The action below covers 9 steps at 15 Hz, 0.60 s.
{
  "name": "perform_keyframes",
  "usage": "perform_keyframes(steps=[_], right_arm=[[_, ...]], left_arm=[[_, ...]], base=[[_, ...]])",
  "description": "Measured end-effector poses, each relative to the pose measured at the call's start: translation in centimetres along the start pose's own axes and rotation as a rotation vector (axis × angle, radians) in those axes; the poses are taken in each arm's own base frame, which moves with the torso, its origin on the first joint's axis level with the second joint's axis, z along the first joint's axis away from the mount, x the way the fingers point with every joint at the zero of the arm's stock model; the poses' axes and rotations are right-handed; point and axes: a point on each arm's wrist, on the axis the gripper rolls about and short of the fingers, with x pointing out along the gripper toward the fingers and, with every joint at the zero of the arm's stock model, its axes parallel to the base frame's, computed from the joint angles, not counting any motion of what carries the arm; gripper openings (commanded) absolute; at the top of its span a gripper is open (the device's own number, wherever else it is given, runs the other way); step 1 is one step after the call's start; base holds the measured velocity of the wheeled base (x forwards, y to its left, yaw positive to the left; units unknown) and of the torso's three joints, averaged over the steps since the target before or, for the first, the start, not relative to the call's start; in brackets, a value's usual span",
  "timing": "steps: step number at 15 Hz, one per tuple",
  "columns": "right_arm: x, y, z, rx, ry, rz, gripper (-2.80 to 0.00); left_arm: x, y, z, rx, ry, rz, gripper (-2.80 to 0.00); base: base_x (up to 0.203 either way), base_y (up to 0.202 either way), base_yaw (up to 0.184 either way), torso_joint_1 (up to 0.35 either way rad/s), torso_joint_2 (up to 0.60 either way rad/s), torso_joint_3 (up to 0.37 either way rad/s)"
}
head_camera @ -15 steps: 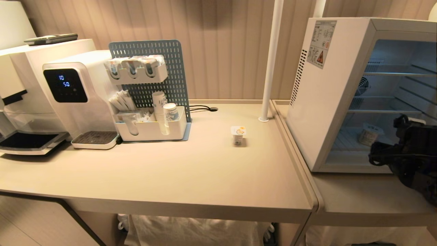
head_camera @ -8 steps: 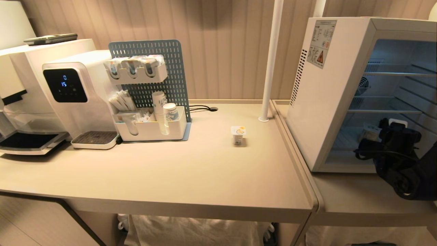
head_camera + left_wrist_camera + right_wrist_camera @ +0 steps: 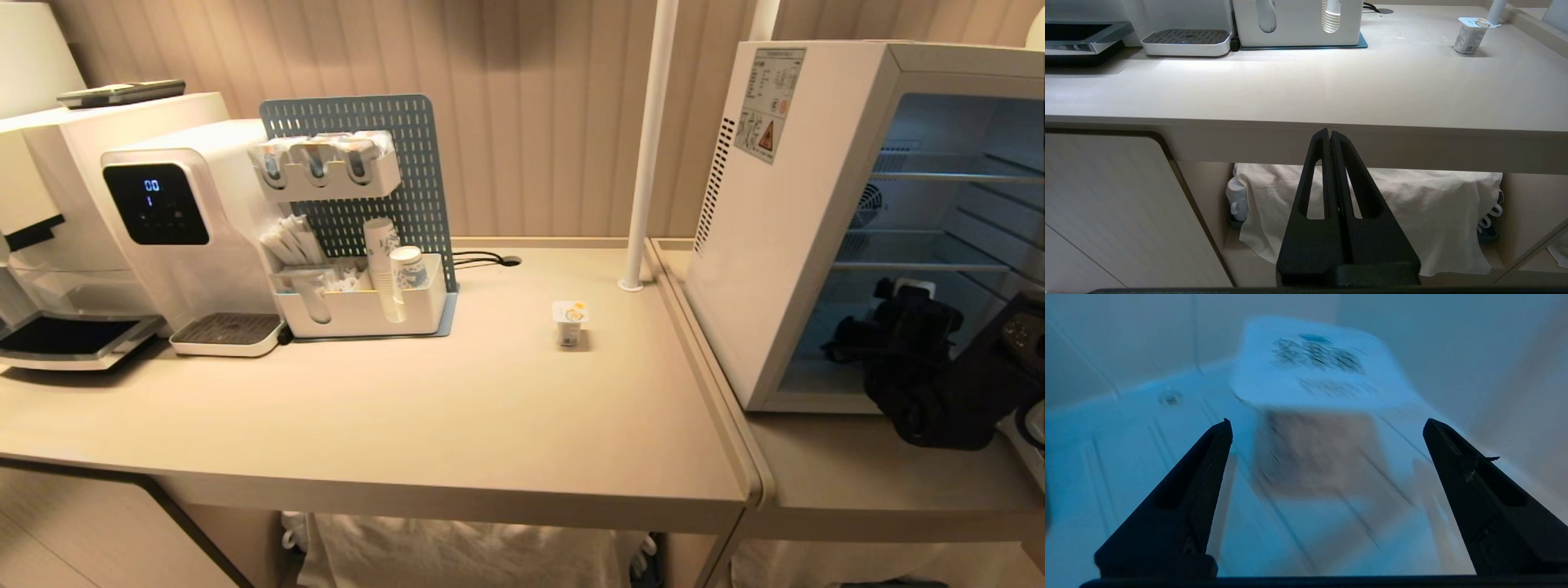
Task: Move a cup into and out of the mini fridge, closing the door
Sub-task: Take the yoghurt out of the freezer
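Note:
The white mini fridge (image 3: 784,229) stands open on the right-hand table; its door is out of view. My right gripper (image 3: 849,347) is inside the lowest compartment, open wide. In the right wrist view a white foil-lidded cup (image 3: 1314,453) stands on the fridge floor, centred ahead of the gap of the right gripper (image 3: 1327,422), and neither finger touches it. The arm hides that cup in the head view. A second small cup (image 3: 569,320) stands on the left-hand table. My left gripper (image 3: 1329,132) is shut and parked below the table's front edge.
Two white coffee machines (image 3: 175,229) and a blue pegboard organiser with paper cups (image 3: 367,245) fill the back left. A white pole (image 3: 649,147) rises between the tables. Wire shelves (image 3: 922,265) cross the fridge above my right gripper. White cloth (image 3: 1372,212) lies under the table.
My right arm has moved left and deeper into the fridge's lowest compartment, and it now covers the cup there in the head view. The left arm and the cup on the table are unchanged.

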Motion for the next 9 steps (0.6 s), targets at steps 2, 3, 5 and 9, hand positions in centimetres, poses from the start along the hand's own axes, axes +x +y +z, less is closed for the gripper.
perform_keyframes(steps=[2,3,5,9], right_arm=[[1.2,0.5,-0.5,-0.021,-0.013,0.021,0.00],[1.6,0.7,-0.7,-0.023,-0.016,0.031,0.00],[2.3,1.1,-1.1,-0.023,-0.019,0.034,0.00],[3.8,1.2,-0.9,-0.030,-0.010,0.022,0.00]], left_arm=[[0.0,0.0,0.0,0.000,0.000,0.001,-2.80],[0.0,0.0,0.0,0.000,0.000,0.000,-2.80],[0.0,0.0,0.0,0.000,0.000,0.000,-2.80],[0.0,0.0,0.0,-0.001,0.000,0.000,-2.80]], base=[[0.000,0.000,0.000,0.000,0.00,0.000],[0.000,0.000,0.000,0.000,0.00,0.000],[0.000,0.000,0.000,0.000,0.00,0.000],[0.000,0.000,0.000,0.000,0.00,0.000]])
